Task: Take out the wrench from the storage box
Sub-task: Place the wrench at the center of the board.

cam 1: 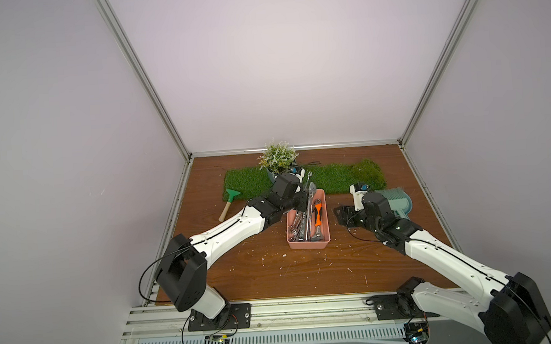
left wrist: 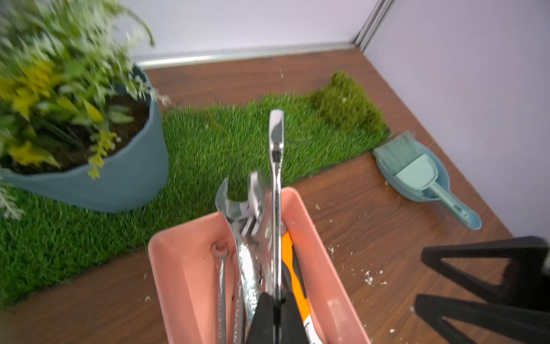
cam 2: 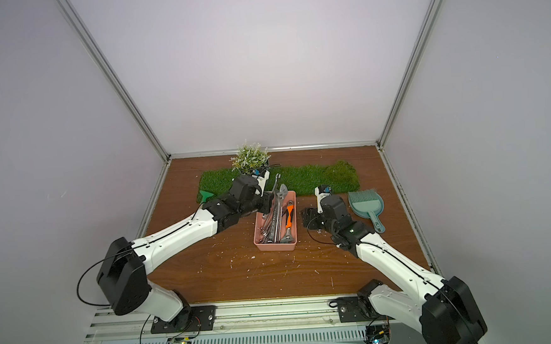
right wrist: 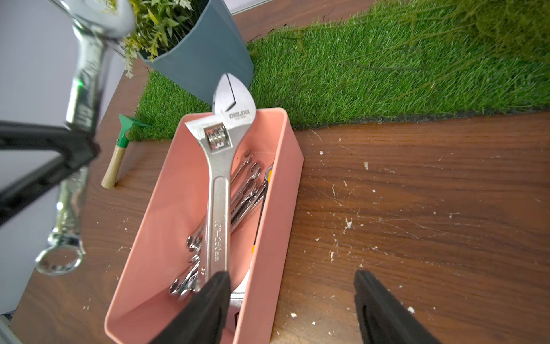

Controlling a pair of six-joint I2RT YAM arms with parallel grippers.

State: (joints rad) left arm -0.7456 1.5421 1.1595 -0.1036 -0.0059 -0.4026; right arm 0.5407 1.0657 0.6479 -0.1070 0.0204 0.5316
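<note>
left tool [left wrist: 278, 299] grips slim chrome wrench [left wrist: 277, 184] over salmon-pink storage box [left wrist: 184, 268].

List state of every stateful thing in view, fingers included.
left gripper: fingers shut on the combination wrench
combination wrench: lifted, steeply tilted
right gripper: fingers open, empty, by the storage box
storage box: upright, holding small wrenches
adjustable wrench: in the box, head over its rim
plant pot: upright on grass mat
dustpan: lying flat

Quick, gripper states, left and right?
Left gripper: closed, holding a long silver wrench.
Right gripper: open, holding nothing.
</note>
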